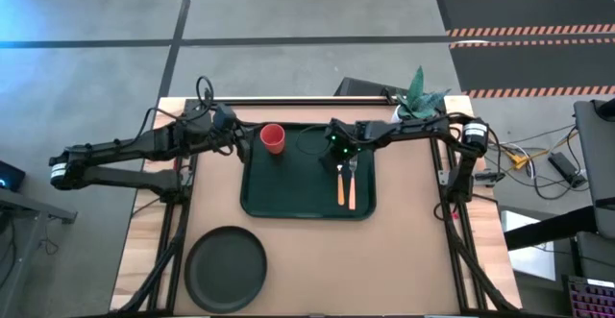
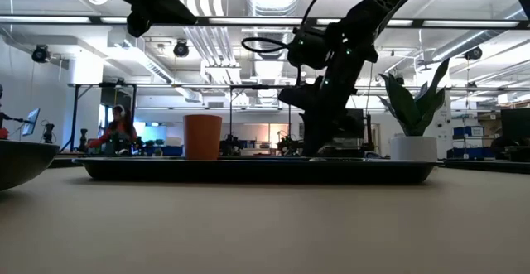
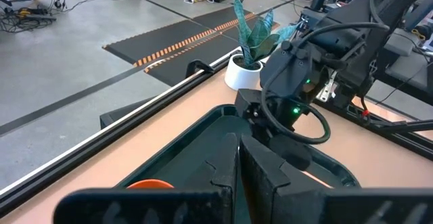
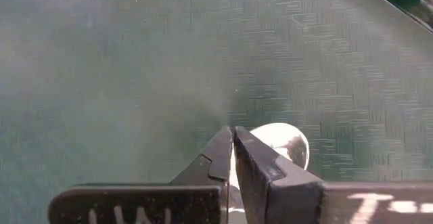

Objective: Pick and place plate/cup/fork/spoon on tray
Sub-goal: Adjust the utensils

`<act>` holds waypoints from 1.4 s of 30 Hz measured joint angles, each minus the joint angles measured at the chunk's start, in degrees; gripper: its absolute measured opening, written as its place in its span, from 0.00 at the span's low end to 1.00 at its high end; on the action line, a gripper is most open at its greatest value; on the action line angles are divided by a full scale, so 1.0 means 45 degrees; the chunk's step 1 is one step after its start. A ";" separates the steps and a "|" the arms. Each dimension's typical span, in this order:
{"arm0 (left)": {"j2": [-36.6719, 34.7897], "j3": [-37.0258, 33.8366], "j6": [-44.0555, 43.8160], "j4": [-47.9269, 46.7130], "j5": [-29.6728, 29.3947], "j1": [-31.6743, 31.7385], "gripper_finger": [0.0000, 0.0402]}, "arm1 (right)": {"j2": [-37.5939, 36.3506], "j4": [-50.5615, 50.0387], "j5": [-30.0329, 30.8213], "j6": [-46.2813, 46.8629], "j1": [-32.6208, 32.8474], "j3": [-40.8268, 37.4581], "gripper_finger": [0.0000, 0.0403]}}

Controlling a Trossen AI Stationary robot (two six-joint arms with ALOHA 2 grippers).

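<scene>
The dark green tray (image 1: 307,201) lies mid-table. On it the red cup (image 1: 273,138) stands upright at its far left, and the orange-handled spoon (image 1: 339,187) and fork (image 1: 352,189) lie side by side at its right. The dark plate (image 1: 226,268) rests on the table near the front left. My right gripper (image 4: 232,137) is shut over the tray, its tips just above the spoon's silver bowl (image 4: 284,143). My left gripper (image 3: 238,163) is shut and hangs by the tray's far left corner, beside the cup, holding nothing. My right gripper slants down from the table's far right, its shut fingertips (image 4: 252,146) just above the spoon's bowl. The spoon's silver neck shows between the fingers. Whether the tips touch the bowl, I cannot tell. The spoon lies flat on the tray.
A white pot with a green plant (image 1: 419,102) stands at the table's far right corner, close behind my right arm. Bare table lies right of the tray and between the tray and the near edge. A person sits far off in the room (image 2: 120,133).
</scene>
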 joint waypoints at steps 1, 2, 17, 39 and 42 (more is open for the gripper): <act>0.0000 0.0000 0.0000 0.0000 0.0000 0.0005 0.00 | 0.0000 0.0000 -0.0005 -0.0004 -0.0021 -0.0002 0.02; 0.0000 0.0000 0.0000 0.0000 0.0002 0.0002 0.00 | 0.0000 0.0018 -0.0014 -0.0005 -0.0042 -0.0002 0.02; 0.0000 0.0000 -0.0005 0.0005 0.0000 0.0005 0.00 | 0.0005 0.1349 -0.0628 -0.0094 -0.0079 -0.0104 0.02; 0.0000 0.0000 -0.0058 0.0015 0.0000 0.0000 0.00 | 0.0024 0.1321 -0.0454 0.0251 -0.0075 -0.0799 0.02; 0.0000 0.0000 -0.0058 0.0015 0.0004 0.0004 0.00 | 0.0024 0.1162 -0.0438 0.0154 -0.0075 -0.0799 0.02</act>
